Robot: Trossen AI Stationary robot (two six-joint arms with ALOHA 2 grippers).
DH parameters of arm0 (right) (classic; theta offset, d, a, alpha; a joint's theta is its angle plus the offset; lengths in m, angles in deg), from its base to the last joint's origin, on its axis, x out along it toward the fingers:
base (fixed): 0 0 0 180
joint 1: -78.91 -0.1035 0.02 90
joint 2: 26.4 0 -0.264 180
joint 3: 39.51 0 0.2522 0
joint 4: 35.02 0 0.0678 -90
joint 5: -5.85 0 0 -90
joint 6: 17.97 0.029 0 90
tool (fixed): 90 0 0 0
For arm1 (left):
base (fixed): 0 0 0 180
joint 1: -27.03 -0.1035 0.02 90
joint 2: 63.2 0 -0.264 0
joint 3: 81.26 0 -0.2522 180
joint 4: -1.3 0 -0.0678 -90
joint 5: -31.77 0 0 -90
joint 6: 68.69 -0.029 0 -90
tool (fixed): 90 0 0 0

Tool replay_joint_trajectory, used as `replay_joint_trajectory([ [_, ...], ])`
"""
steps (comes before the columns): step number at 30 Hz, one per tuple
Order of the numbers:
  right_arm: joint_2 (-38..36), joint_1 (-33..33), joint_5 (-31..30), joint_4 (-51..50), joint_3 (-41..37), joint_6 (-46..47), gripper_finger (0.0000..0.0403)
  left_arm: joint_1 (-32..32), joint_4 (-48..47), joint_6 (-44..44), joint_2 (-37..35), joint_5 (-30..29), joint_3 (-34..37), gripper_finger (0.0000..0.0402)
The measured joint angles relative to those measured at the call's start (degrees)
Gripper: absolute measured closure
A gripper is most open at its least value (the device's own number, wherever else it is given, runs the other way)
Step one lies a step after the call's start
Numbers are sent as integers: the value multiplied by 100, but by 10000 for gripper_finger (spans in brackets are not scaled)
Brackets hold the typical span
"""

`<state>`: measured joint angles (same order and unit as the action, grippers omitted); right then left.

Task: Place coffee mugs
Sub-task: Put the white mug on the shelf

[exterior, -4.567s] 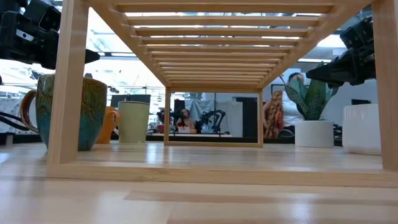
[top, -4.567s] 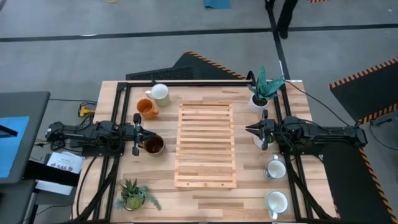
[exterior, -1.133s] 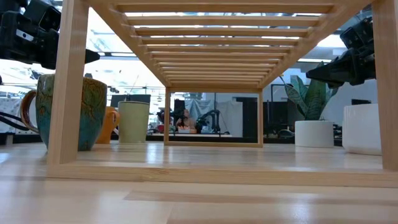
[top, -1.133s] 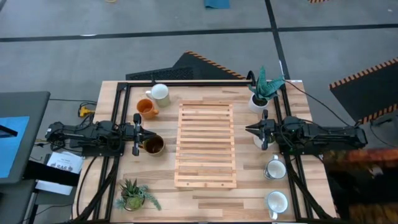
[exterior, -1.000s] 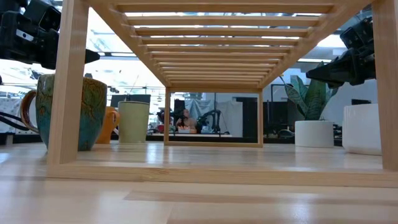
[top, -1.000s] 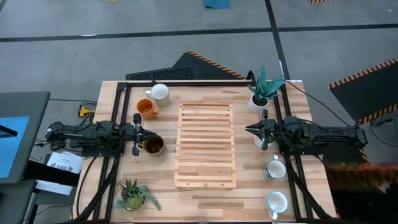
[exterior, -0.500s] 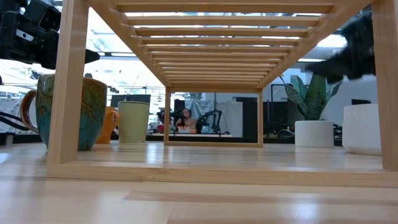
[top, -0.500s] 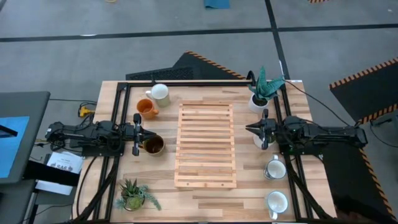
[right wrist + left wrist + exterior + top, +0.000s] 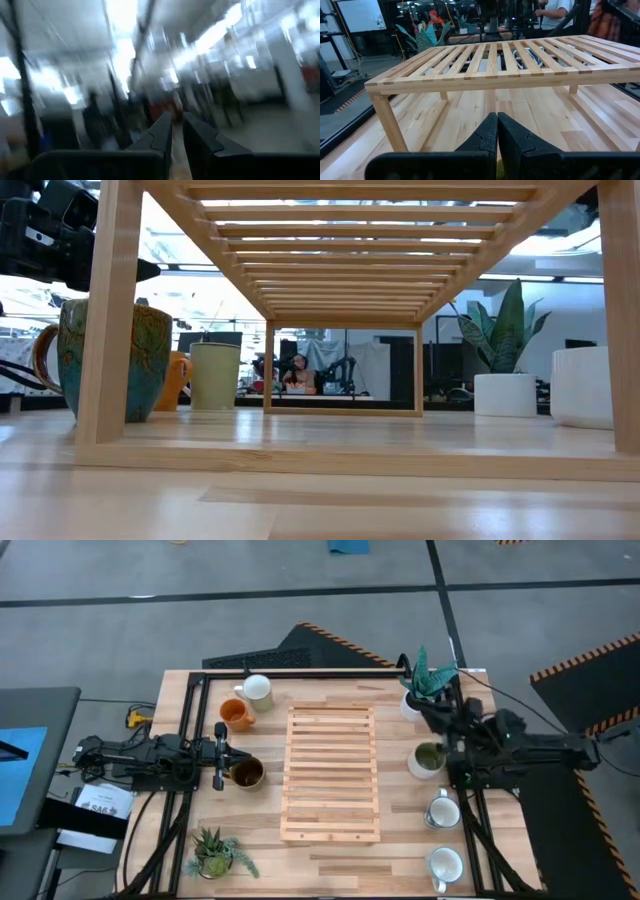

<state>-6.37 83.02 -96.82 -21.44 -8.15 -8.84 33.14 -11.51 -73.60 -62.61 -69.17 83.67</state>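
In the high view my left gripper is shut and hovers beside the far rim of the dark brown mug, touching nothing. The orange mug and a pale mug stand farther off on the left. My right gripper is slightly open and raised, near the teal plant's pot. Below it stands a white pot, olive-green inside. Two white mugs stand nearer on the right. All mugs sit upright on the table.
A slatted wooden rack stands on legs in the table's middle, between the arms. A white pot with a teal plant is at the far right. A small spiky plant sits near the left corner.
My right gripper has risen and swung toward the far edge, tipping upward. It has left the low view and uncovered the white pot it hovered over. The left arm and all mugs stayed in place.
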Motion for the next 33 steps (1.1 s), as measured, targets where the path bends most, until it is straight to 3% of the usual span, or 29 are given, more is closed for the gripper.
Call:
replay_joint_trajectory([
  [5,697,-209,-1085,-5050,2050,770,295,1,0,0,4,1,1,401],
  [7,1079,-312,-1183,-6370,2658,1318,274,1,-1,0,4,2,1,401],
  [9,1420,-428,-1041,-7513,3112,1962,252,0,0,0,4,1,0,401],
  [13,2072,-698,-89,-9103,3625,3134,217,0,-2,0,4,2,2,401],
  [18,2800,-1135,1339,-9971,3665,4100,203,0,0,0,4,0,2,401],
  [23,3570,-1553,1193,-10133,3667,4170,206,1,0,0,4,2,1,401],
  [27,4121,-1662,815,-10109,3669,4165,207,2,-2,0,4,2,0,401],
  [33,4918,-1795,740,-10045,3598,4133,207,2,0,0,4,0,2,401],
])
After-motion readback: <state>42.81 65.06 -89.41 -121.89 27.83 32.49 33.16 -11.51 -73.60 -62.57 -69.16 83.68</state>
